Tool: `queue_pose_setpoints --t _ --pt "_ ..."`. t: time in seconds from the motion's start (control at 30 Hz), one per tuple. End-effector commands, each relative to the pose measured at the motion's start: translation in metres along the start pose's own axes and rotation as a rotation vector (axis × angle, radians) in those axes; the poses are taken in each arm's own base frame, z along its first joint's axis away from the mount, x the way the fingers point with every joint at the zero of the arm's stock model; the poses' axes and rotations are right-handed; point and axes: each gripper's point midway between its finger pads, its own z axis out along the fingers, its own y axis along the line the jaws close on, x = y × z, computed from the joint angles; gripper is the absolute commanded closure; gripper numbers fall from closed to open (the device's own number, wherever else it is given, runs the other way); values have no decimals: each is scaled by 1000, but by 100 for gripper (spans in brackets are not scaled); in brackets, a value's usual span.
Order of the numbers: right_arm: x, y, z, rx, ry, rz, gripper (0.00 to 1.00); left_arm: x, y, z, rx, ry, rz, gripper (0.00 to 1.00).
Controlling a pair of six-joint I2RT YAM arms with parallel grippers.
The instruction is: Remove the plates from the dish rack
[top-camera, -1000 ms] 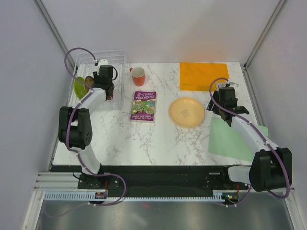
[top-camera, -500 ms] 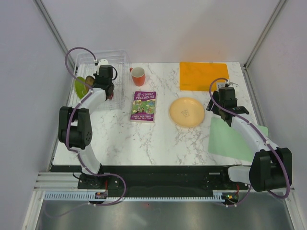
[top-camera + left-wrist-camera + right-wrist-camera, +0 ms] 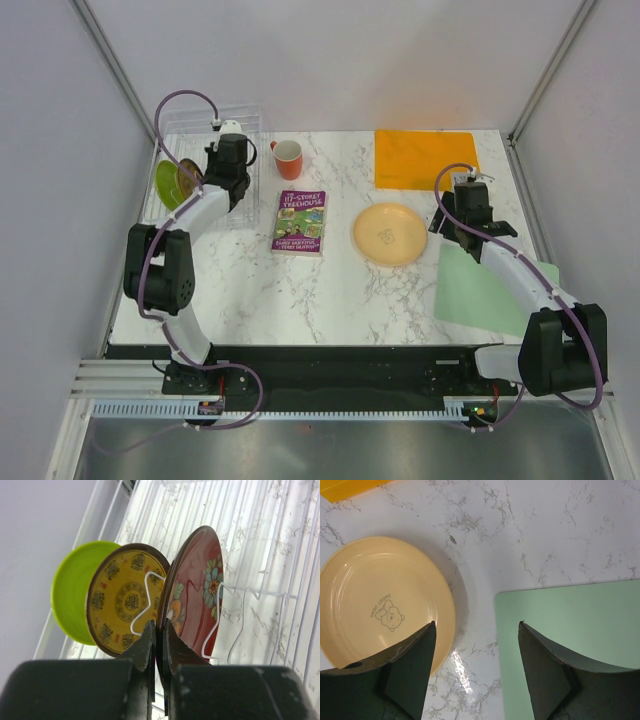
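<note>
Marble table (image 3: pixel 340 290), ten o'clock: left gripper (image 3: pixel 159 632) pinches the rim of the red plate (image 3: pixel 192 575) to lift it from the rack (image 3: pixel 255 138); right gripper (image 3: pixel 476 624) hangs open by the yellow plate (image 3: pixel 380 595).

The left arm (image 3: pixel 200 208) and right arm (image 3: pixel 517 272) had white link shells and black joint housings. A purple cable (image 3: pixel 185 93) looped behind each claw. The left gripper (image 3: pixel 159 630) and right gripper (image 3: pixel 476 627) had matte black wedge fingers.
</note>
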Motion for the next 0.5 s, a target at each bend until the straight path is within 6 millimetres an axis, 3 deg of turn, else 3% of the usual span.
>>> queue_pose_setpoints --t 0.0,0.1,0.27,0.4,0.47 --pt "-9 3 -6 -16 -25 0 26 -88 58 -33 -161 -210 -104 98" --pt "-13 3 -9 -15 -34 -1 26 -95 58 -43 -150 -229 -91 98" --pt "-25 -2 -17 15 -67 -18 26 -120 69 -76 -132 -282 -98 98" --pt "-36 -3 -27 12 -97 -36 26 -127 70 -107 -4 -279 -133 98" --pt "-39 7 -34 -46 -103 -36 26 -132 74 -126 69 -289 -206 98"
